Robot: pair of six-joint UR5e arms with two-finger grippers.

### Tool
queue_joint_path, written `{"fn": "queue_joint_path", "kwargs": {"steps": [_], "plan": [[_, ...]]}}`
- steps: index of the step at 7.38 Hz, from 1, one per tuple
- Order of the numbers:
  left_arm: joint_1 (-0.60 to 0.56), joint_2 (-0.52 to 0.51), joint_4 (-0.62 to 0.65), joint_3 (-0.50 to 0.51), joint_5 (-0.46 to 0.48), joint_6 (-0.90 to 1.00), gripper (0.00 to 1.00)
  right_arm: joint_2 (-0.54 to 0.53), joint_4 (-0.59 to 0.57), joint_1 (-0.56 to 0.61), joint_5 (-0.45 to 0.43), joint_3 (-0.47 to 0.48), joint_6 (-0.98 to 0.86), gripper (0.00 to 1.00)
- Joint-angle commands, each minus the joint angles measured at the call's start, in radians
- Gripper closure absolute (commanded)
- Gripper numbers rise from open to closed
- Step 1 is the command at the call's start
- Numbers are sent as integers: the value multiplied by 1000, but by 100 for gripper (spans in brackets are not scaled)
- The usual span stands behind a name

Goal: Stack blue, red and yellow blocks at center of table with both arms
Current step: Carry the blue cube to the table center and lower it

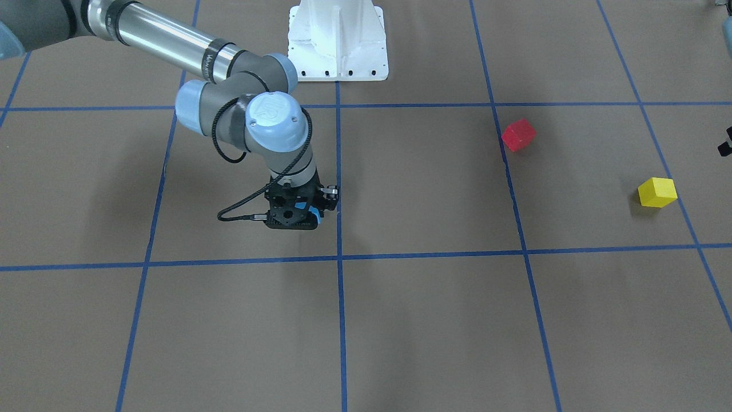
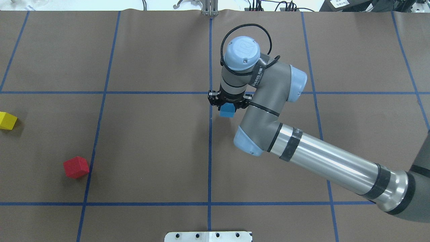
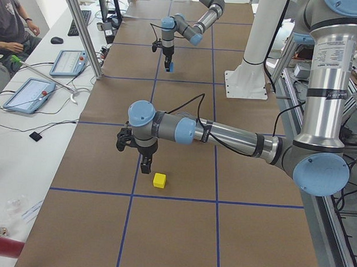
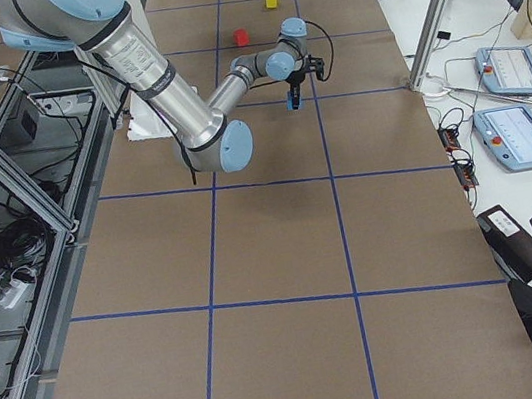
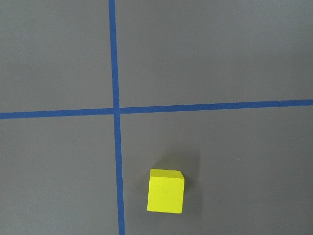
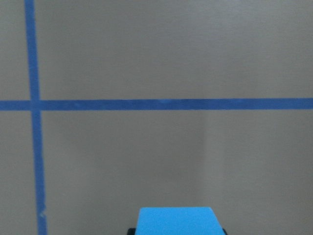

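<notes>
My right gripper (image 2: 228,107) is shut on the blue block (image 2: 227,110) and holds it low over the table, just right of the centre tape crossing. The block also shows in the front-facing view (image 1: 314,215) and the right wrist view (image 6: 178,221). I cannot tell whether it touches the table. The red block (image 2: 76,167) lies left on the table, but right of centre in the front-facing view (image 1: 518,135). The yellow block (image 2: 7,121) lies at the left edge. My left gripper (image 3: 145,165) hangs high above the yellow block (image 3: 159,180), which shows in the left wrist view (image 5: 166,192). I cannot tell whether the left gripper is open or shut.
The white robot base (image 1: 337,40) stands at the table's robot side. Blue tape lines (image 2: 210,151) divide the brown table into squares. Tablets (image 3: 27,93), cables and an operator are on a side bench beyond the table's far edge.
</notes>
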Motion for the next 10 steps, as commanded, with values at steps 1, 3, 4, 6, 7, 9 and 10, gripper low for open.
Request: {"fn": "queue_joint_path", "kwargs": {"steps": [1,3,4,6,7,9,10], "plan": [[0,1,0,-3,0,-2,0,38,25,-62,-73,-44,100,100],[0,-1,0,-8,0,-2,0,38,31,-72,-81,-44,170,100],[0,1,0,-8,0,-2,0,37,32,-76,-81,-43,167,100],[0,1,0,-8,0,-2,0,27,66,-102,-127,-44,158,99],[0,1,0,-6,0,-2,0,27,66,-107,-139,-43,129,99],[0,1,0,-6,0,-2,0,26,65,-109,-139,-43,91,78],[0,1,0,-6,0,-2,0,24,65,-116,-144,-43,94,1]]}}
